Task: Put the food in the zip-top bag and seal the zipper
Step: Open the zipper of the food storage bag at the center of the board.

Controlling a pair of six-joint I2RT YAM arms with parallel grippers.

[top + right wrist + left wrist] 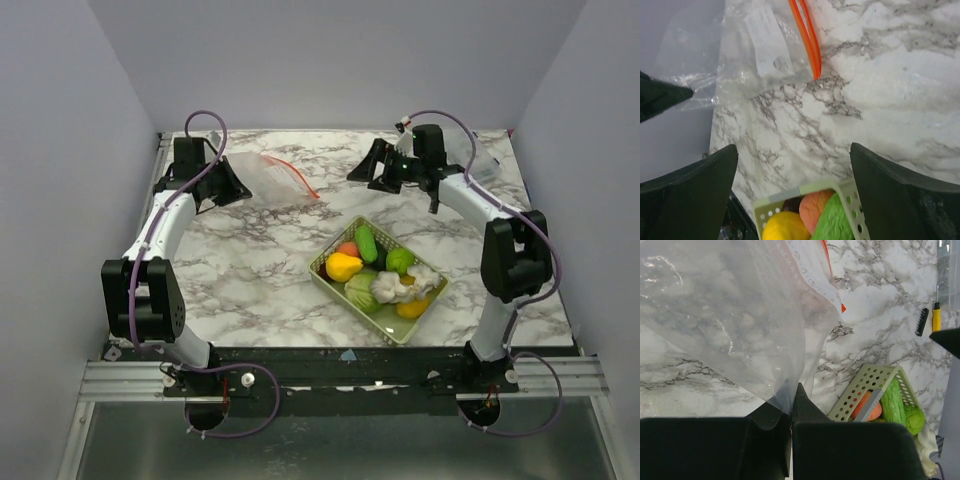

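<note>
Left pincer (791,390) is being kept fully closed, with a thin fold of the bag (725,315) pinched between its tips. The rest of the bag is spreading ahead of that pincer, partly lifted off the counter (250,270). Right pincer (793,150) is being held spread wide with nothing in it, over bare counter. Zipper (807,37) is lying ahead of the right pincer and apart from it. Its two orange lines are running close together, so the mouth is probably barely parted. Food (782,227) is sitting in the basket (790,196), just below and behind the right pincer. None is being seen inside the bag.

Step judged: the bag is being readied for loading. To do it well:
- The left pinch should be held firm, since the film is slippery and floppy.
- The mouth should be turned toward the right pincer and opened before any food is brought over.
- One piece should be taken at a time, from the top of the pile.
- The zipper should be kept flat and untwisted for sealing later.
</note>
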